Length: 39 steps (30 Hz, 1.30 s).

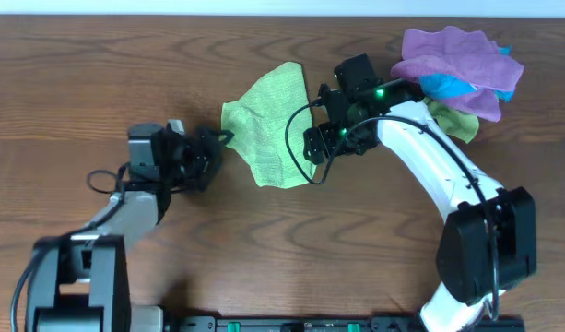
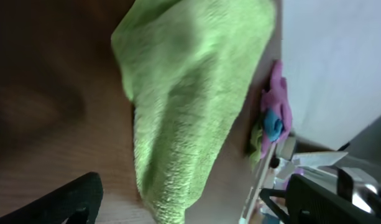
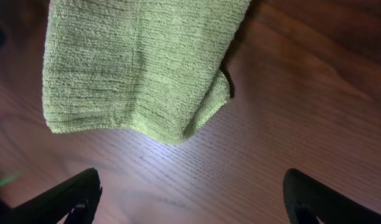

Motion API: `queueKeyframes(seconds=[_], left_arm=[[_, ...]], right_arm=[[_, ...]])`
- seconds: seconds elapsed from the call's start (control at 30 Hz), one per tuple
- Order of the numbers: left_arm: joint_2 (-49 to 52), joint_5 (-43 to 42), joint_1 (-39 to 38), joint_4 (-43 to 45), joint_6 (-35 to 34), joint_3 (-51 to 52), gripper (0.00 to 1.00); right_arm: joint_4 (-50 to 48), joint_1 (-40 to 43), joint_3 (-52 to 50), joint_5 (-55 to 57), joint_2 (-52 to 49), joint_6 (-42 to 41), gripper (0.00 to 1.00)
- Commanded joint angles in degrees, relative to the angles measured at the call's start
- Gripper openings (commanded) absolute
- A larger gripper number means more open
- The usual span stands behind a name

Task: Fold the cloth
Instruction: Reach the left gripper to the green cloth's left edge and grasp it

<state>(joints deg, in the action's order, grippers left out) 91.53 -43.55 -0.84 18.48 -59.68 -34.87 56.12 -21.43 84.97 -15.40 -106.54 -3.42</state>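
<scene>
The lime-green cloth [image 1: 266, 122] lies crumpled and unevenly doubled over on the wooden table, a little behind centre. Its white tag does not show. My left gripper [image 1: 215, 149] is at the cloth's left corner. In the left wrist view the cloth [image 2: 190, 93] runs down to a narrow end between my wide-open fingers [image 2: 190, 208]. My right gripper [image 1: 317, 148] is at the cloth's right edge. In the right wrist view its fingers [image 3: 193, 199] are open over bare wood, with the cloth's edge [image 3: 134, 62] just ahead of them. Neither gripper holds anything.
A pile of other cloths sits at the back right: purple [image 1: 457, 53], blue [image 1: 448, 88] and olive-green [image 1: 454, 120]. The pile also shows in the left wrist view [image 2: 276, 109]. The right arm [image 1: 429, 166] stretches over the table's right side.
</scene>
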Motion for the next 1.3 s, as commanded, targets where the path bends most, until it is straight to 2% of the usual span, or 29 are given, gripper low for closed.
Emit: queueKeyframes(seconds=[0.0, 0.3, 0.37, 0.4, 0.53, 0.63, 0.7, 0.8, 1.27], left_arm=[[2.14, -0.66, -1.60, 1.29, -2.36, -0.76, 0.95], [6.34, 3.74, -4.57, 3.72, -5.35, -0.76, 0.96], [6.75, 4.59, -4.90, 4.13, -5.77, -0.76, 1.00], [7.10, 5.40, -5.25, 4.42, -6.60, -0.76, 0.90], [8.13, 7.30, -6.73, 4.98, -7.69, -0.76, 0.85], [8.55, 8.96, -7.72, 4.94, -7.91, -0.76, 0.77], [8.57, 10.27, -8.11, 4.98, -8.11, -0.76, 0.76], [8.57, 12.39, -8.48, 4.94, -8.33, -0.76, 0.64], [9.81, 18.47, -8.66, 6.38, -8.48, -0.76, 0.54]], right_arm=[[0.09, 0.42, -0.02, 0.17, -0.46, -0.90, 0.93], [0.46, 0.42, -0.02, 0.17, -0.46, -2.12, 0.93], [0.50, 0.42, -0.02, 0.17, -0.46, -2.12, 0.92], [0.50, 0.42, -0.02, 0.17, -0.46, -2.12, 0.92], [0.55, 0.42, -0.02, 0.17, -0.46, -2.34, 0.91], [0.70, 0.42, -0.02, 0.17, -0.46, -2.34, 0.91], [1.03, 0.42, -0.02, 0.17, -0.46, -2.34, 0.91], [1.49, 0.42, -0.02, 0.17, -0.46, -2.34, 0.91], [1.81, 0.39, -0.02, 0.17, -0.46, -2.32, 0.90]])
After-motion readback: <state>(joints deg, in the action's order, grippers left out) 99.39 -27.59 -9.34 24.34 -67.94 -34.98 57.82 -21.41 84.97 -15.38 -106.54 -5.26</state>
